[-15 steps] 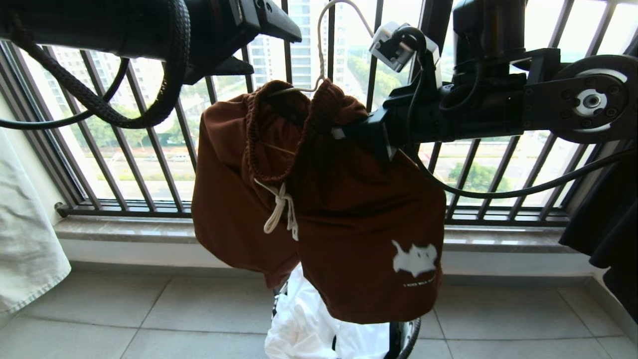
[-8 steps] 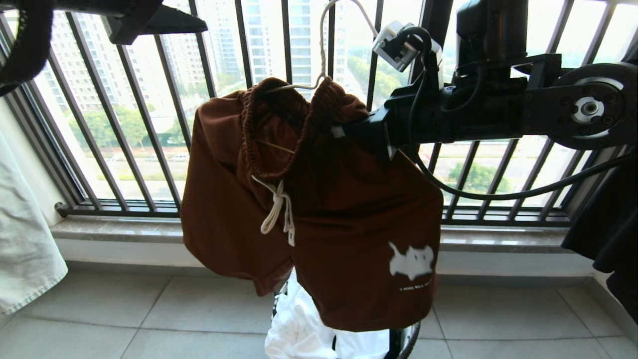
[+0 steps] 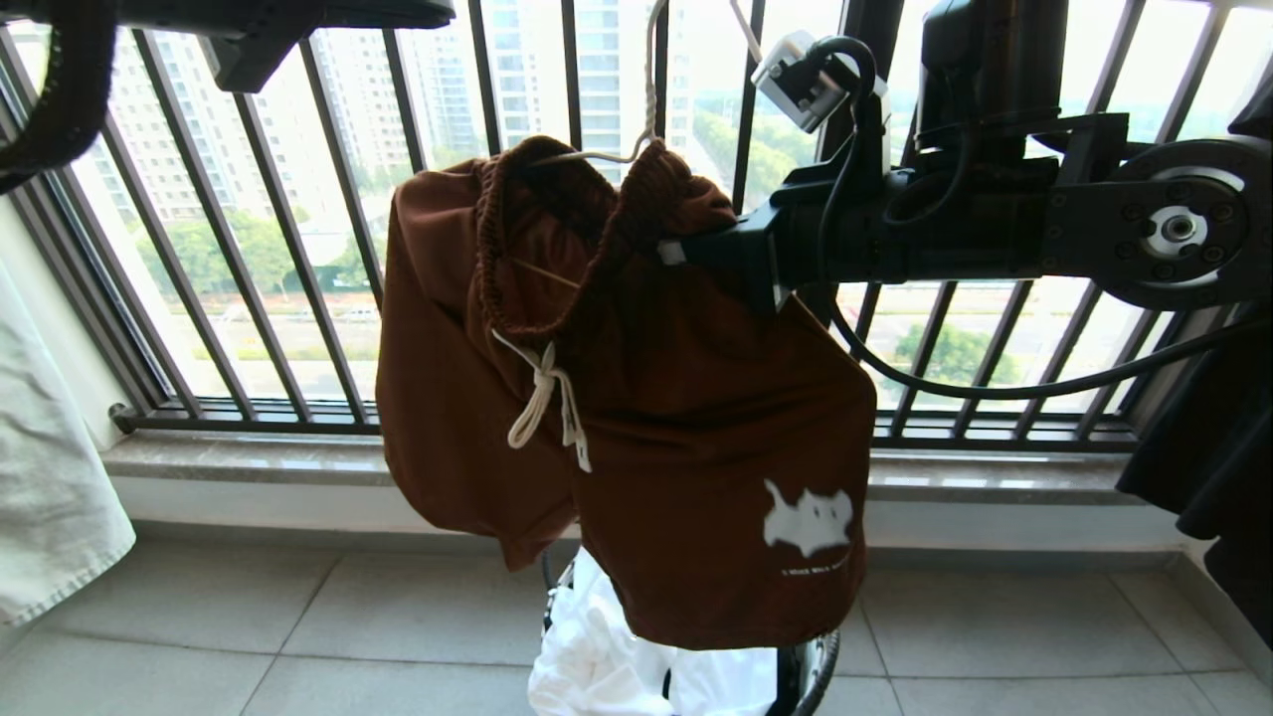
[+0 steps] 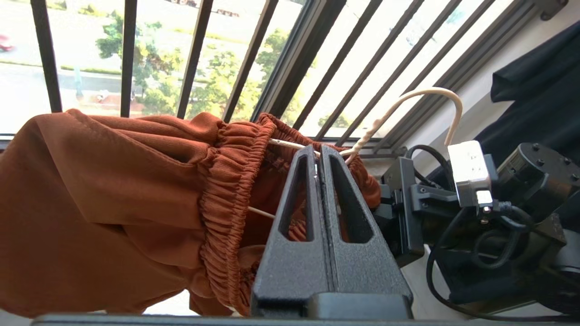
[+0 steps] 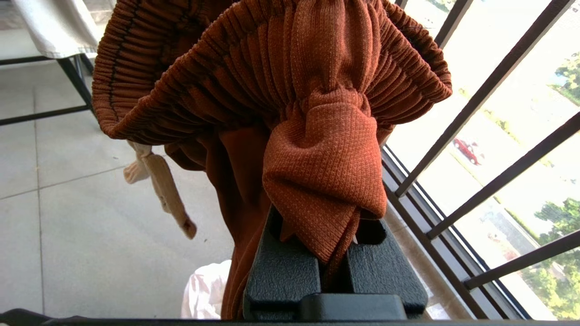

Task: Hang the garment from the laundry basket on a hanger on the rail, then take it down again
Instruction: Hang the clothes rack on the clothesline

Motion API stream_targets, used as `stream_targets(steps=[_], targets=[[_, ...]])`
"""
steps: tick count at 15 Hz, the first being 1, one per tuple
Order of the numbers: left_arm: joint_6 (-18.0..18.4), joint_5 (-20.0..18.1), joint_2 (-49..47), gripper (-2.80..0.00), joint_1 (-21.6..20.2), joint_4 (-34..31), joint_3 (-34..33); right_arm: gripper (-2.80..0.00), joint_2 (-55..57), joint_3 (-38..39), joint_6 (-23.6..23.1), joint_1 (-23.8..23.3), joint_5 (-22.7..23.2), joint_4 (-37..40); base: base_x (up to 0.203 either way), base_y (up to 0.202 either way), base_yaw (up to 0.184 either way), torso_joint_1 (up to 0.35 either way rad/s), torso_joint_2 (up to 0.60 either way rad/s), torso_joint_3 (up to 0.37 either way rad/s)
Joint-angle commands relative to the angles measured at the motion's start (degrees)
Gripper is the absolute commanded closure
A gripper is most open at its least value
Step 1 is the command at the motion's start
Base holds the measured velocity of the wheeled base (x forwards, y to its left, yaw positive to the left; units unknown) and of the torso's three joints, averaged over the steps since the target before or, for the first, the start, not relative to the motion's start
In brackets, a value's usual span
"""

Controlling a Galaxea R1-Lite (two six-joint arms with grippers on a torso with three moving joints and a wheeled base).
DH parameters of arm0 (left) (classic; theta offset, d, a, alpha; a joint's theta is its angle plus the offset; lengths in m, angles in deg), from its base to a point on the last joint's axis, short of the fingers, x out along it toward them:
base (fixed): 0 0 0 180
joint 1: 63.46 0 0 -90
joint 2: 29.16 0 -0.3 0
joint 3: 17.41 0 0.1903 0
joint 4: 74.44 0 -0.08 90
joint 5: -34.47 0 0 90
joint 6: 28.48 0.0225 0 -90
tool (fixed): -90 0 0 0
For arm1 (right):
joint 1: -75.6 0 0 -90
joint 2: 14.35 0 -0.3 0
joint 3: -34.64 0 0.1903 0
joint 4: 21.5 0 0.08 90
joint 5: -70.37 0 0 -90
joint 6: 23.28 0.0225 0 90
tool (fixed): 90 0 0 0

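The garment (image 3: 696,418), rust-brown shorts with a white drawstring and a white animal print, hangs on the cream wire hanger (image 3: 648,99) in front of the window bars. My right gripper (image 3: 686,254) reaches in from the right and is shut on the bunched waistband (image 5: 317,68). Fabric covers the tips of the right gripper (image 5: 324,226). My left gripper (image 3: 398,12) sits at the top left, apart from the hanger. In its wrist view the left gripper (image 4: 317,151) is shut and empty, and the hanger's hook (image 4: 435,93) is free in the air. The laundry basket (image 3: 818,671) stands below. The rail is out of view.
A black railing of vertical bars (image 3: 338,229) and a stone ledge (image 3: 249,457) lie behind the garment. A pale cloth (image 3: 50,477) hangs at the left and a black garment (image 3: 1213,457) at the right. White laundry (image 3: 607,646) fills the basket on the tiled floor.
My left arm has drawn back up and to the left, away from the hanger, and its gripper has shut. The garment has swung slightly in the right gripper's hold.
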Motion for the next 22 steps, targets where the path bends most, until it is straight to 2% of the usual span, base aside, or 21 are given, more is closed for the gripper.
stream_targets(steps=[1, 3, 8, 9, 13, 15, 18, 20, 22], targets=[[0.0, 0.0, -0.2, 0.00, 0.0, -0.2, 0.0, 0.00, -0.1, 0.1, -0.1, 0.0, 0.3, 0.1, 0.000, 0.000, 0.000, 0.000, 0.00, 0.000], [0.5, -0.2, -0.7, 0.00, 0.6, -0.2, -0.2, 0.00, 0.1, 0.0, 0.0, 0.1, 0.4, 0.1, 0.000, 0.000, 0.000, 0.000, 0.00, 0.000], [1.4, -0.2, -4.3, 0.00, 6.0, -0.2, 0.3, 0.00, 0.2, 0.1, -0.1, 0.1, 0.4, 0.1, 0.000, 0.000, 0.000, 0.000, 0.00, 0.000], [2.1, -0.2, -4.3, -2.80, 7.4, -0.2, 0.3, 0.00, 0.3, 0.0, 0.0, 0.1, 0.3, 0.1, 0.000, 0.000, 0.000, 0.000, 0.00, 0.000], [4.7, -0.5, -4.3, -2.80, 8.9, 0.2, 0.3, 0.00, 0.4, 0.1, -0.1, -0.1, 0.3, 0.1, 0.000, 0.000, 0.000, 0.000, 0.00, 0.000], [7.8, -0.5, -4.8, -2.80, 9.4, 0.3, 0.7, 0.00, 0.4, 0.1, -0.1, -0.1, 0.3, 0.1, 0.000, 0.000, 0.000, 0.000, 0.00, 0.000], [14.7, -0.3, -7.1, -2.80, 9.4, 2.5, 0.7, 0.00, 0.3, 0.0, -0.1, 0.0, 0.3, 0.1, 0.000, 0.000, 0.000, 0.000, 0.00, 0.000], [17.7, -0.1, -8.9, -2.80, 9.2, 5.3, 0.7, 0.00, 0.2, 0.0, -0.1, 0.1, 0.3, 0.0, 0.000, 0.000, 0.000, 0.000, 0.00, 0.000], [19.0, 0.6, -10.4, -2.80, 8.9, 8.1, 0.6, 0.00, -0.1, 0.0, -0.1, 0.1, 0.3, 0.0, 0.000, 0.000, 0.000, 0.000, 0.00, 0.000]])
